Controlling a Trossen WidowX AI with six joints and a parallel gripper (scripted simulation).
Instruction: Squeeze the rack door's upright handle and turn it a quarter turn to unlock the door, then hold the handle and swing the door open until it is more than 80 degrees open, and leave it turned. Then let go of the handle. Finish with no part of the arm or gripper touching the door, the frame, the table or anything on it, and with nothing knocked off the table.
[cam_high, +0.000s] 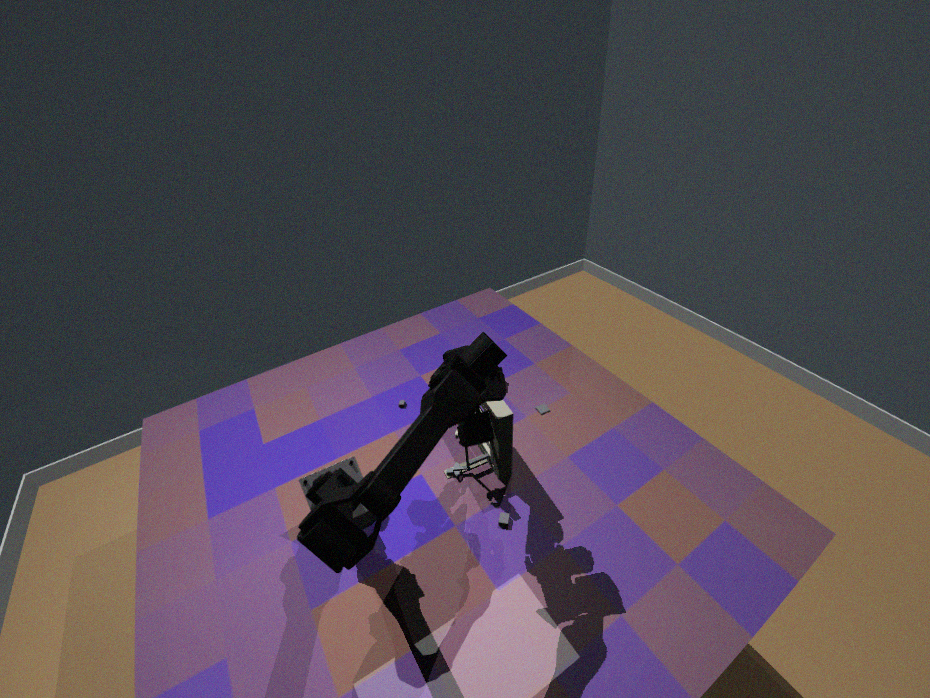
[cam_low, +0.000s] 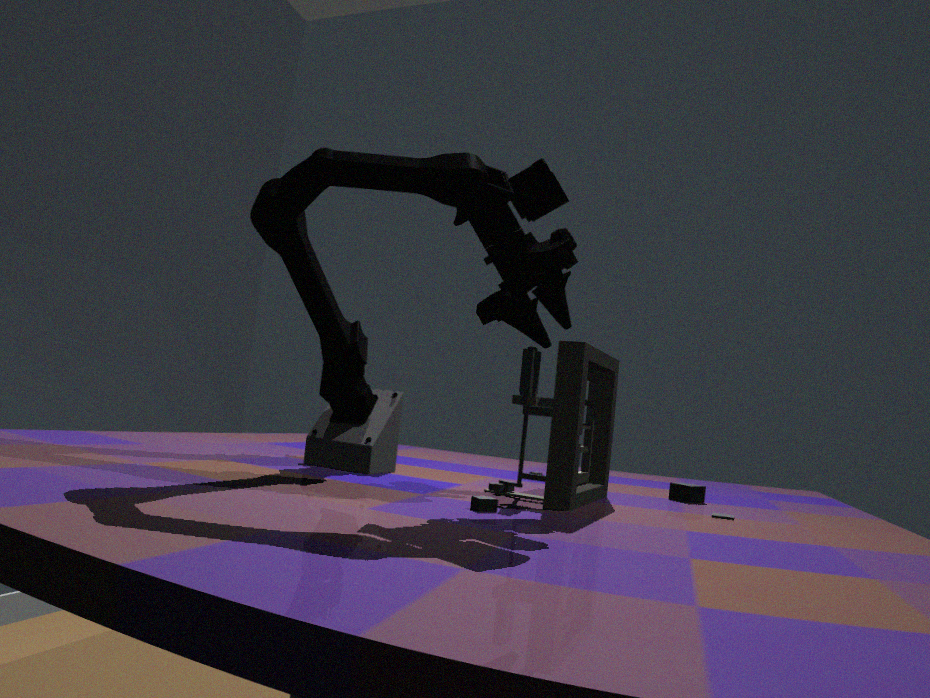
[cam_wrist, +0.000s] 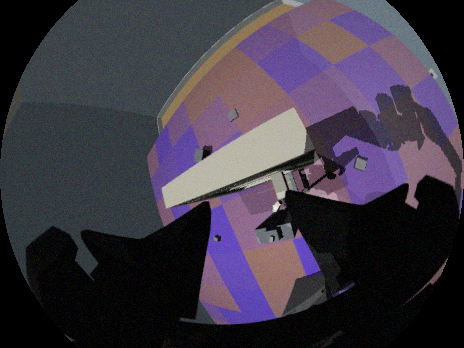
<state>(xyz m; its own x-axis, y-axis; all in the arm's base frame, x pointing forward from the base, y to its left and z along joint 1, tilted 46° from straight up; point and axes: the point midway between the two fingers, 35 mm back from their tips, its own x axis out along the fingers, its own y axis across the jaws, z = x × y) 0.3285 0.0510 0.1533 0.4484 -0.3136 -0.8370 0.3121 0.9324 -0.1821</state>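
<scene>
One gripper (cam_high: 484, 409) (cam_low: 558, 336) (cam_wrist: 248, 202), tilted downward, jaws parted with nothing held between them, is shown above the upright handle (cam_low: 529, 371) and near the top of the door frame (cam_high: 504, 450) (cam_low: 568, 428) (cam_wrist: 240, 155). The handle is carried upright beside the frame, on the side of the arm's base (cam_high: 306, 486) (cam_low: 386, 443); one small block (cam_high: 504, 519) (cam_low: 483, 504) (cam_wrist: 360, 163) is placed on the table (cam_high: 661, 601) (cam_low: 570, 638) (cam_wrist: 280, 260) near the frame.

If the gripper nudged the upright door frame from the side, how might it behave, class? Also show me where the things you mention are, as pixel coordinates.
The frame (cam_high: 503, 443) (cam_low: 568, 428) (cam_wrist: 240, 150) would probably stay stiff, since its bars look thick. Standing tall on a narrow foot, it might tip, unless something unseen fixes it down.
</scene>
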